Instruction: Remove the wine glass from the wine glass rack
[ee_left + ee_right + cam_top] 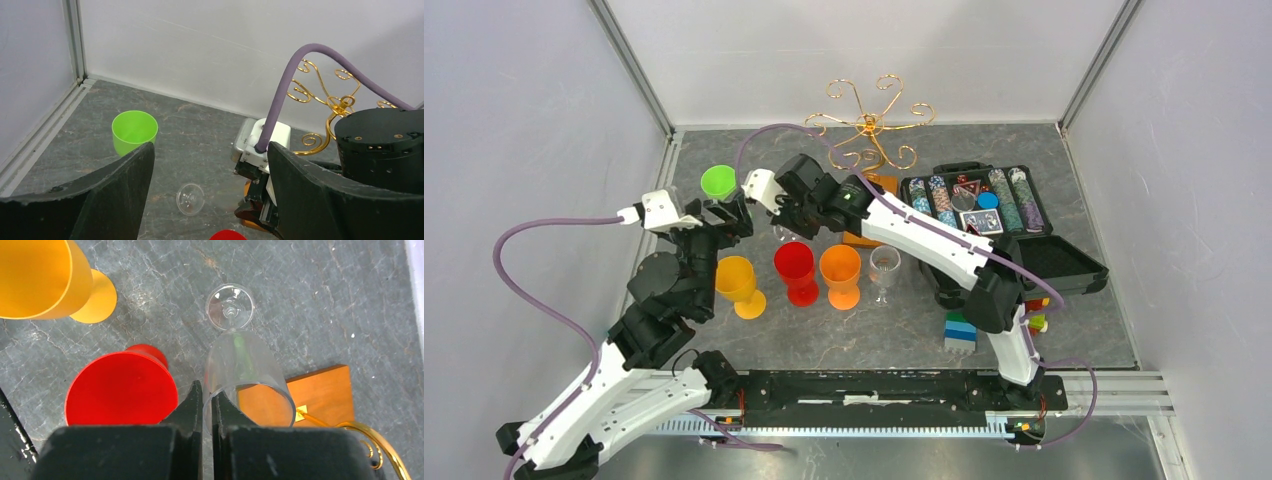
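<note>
The glass (246, 371) is clear, thin-walled and smooth, with a tall rounded bowl, a short stem and a round flat foot. The grey surface (320, 300) and the rack's wood show through it. It is off the rack (869, 125). It hangs mouth-up from the right pincer (206, 399), whose two black fingers are closed narrow on the rim wall, one inside the bowl and one outside. The right wrist view puts it between the red goblet (121, 389) and the rack's base (320, 392), just beside both. Its foot is low over the surface, but I cannot tell whether it touches.

The rack is thin, shiny gold wire, with curled spiral arms spreading from a central post. Its base is a flat rectangular block of smooth orange-brown wood. No glass hangs on the arms that show.

The left pincer (210, 200) is spread wide and holds nothing, its matte black fingers (100, 200) curved. It sits near a bright green cup (718, 182).

The surface is dark grey and veined like stone. On it stand a row of opaque plastic-looking goblets in yellow (737, 283), red and orange (841, 274), then a second clear glass (885, 268). An open black case (1024, 250) lies to the right.
</note>
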### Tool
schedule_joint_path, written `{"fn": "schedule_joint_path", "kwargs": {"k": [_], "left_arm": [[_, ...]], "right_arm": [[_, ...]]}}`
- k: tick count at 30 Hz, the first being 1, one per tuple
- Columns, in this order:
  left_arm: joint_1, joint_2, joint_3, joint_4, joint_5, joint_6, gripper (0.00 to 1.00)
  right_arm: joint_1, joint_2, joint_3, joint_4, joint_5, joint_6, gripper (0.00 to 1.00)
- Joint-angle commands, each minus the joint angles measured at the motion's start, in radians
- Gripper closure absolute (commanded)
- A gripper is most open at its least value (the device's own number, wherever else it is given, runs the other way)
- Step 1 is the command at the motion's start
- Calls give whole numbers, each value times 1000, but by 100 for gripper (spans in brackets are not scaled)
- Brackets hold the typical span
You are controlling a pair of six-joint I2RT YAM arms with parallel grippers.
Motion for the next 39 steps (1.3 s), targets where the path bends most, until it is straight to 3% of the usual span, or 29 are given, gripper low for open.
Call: {"fn": "schedule_joint_path", "kwargs": {"k": [1,5,8,14,35,39], "left_arm": [[16,-52,-3,79,57,20,12],[17,-115,-31,102,209,84,5],[16,-113,8,31,283,108,2],[16,-43,101,-95,239,72,2],[16,-60,75,-63,162,54,2],[16,-56,74,-65,168,50,2]], "right_arm": [[-43,-9,46,-14,-38,43,100],[-60,-15,41,-14,-38,67,100],[-67,-20,47,-15,-39,76,100],[-75,-27,48,-90,-39,56,100],[-73,-116,2,-297,-163,-34,99],[-73,-149,-22,-298,-171,-37,92]]}}
